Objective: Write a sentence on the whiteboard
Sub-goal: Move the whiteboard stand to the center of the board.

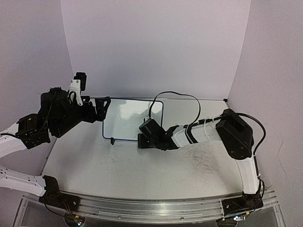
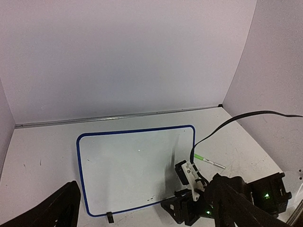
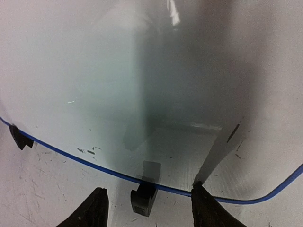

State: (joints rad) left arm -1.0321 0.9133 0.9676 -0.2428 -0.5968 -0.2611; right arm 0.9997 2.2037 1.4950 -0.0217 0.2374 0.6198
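From above, the board point(image 1: 125, 123) stands upright towards the back of the table point(image 1: 94, 165), between my two arms, but that view hides the fingers of my right claw point(image 3: 149, 189) under the wrist. My right wrist camera shows them instead: they stand apart over the board's lower edge, with the blue rim point(image 3: 71, 153) and a black foot point(image 3: 144, 201) below the gap and nothing pinched. Whether a fingertip touches the rim I cannot tell. That camera also catches a second foot point(image 3: 19, 137) at the left and a few dark specks point(image 3: 87, 151) on the white face, too small for the other views. Only my left wrist camera takes in the whole board, and only it shows the pen point(image 2: 208, 161), thin and green at one end, lying on the table just beside the board's right edge and near my right wrist. My left claw point(image 2: 145, 184) is spread wide and holds nothing; the top view puts it raised by the board's left end, well apart from my right claw. The top view shows a black cable point(image 1: 175, 94) looping over the board's upper right corner, and a faint grey scribble point(image 1: 206, 158) on the table under my right arm. My count is one board, two feet, one pen, one cable, two claws
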